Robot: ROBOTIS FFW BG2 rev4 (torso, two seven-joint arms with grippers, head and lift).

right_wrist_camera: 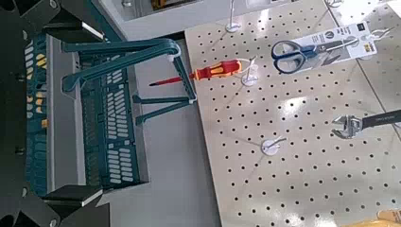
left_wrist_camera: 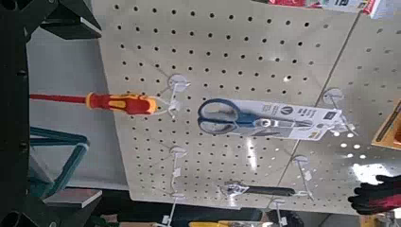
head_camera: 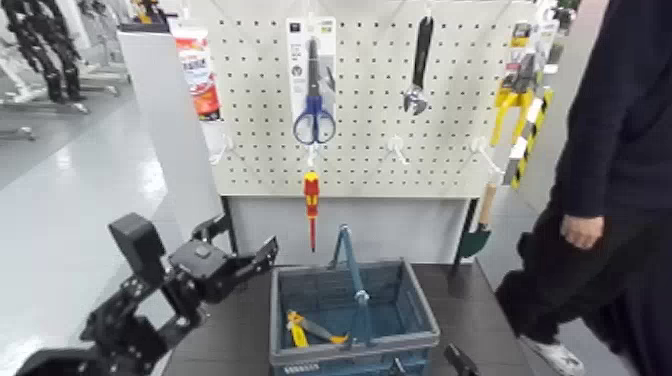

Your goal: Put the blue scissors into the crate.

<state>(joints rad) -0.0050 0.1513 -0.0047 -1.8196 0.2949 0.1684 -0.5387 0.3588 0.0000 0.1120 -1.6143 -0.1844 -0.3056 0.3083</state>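
Nearest the camera, your left arm (head_camera: pixel 125 320) reaches up and inward from the lower left corner, its left gripper (head_camera: pixel 246 235) beside the crate (head_camera: pixel 424 305), jaws spread and holding nothing. Your right gripper (head_camera: pixel 425 357) sits low, by the crate's near right corner, also released and empty. You have the blue scissors (head_camera: pixel 314 108) hanging upright on their white card from the pegboard (head_camera: pixel 258 160), above the red-and-yellow screwdriver (head_camera: pixel 312 195). Inside the crate lies a yellow-handled tool (head_camera: pixel 298 330).
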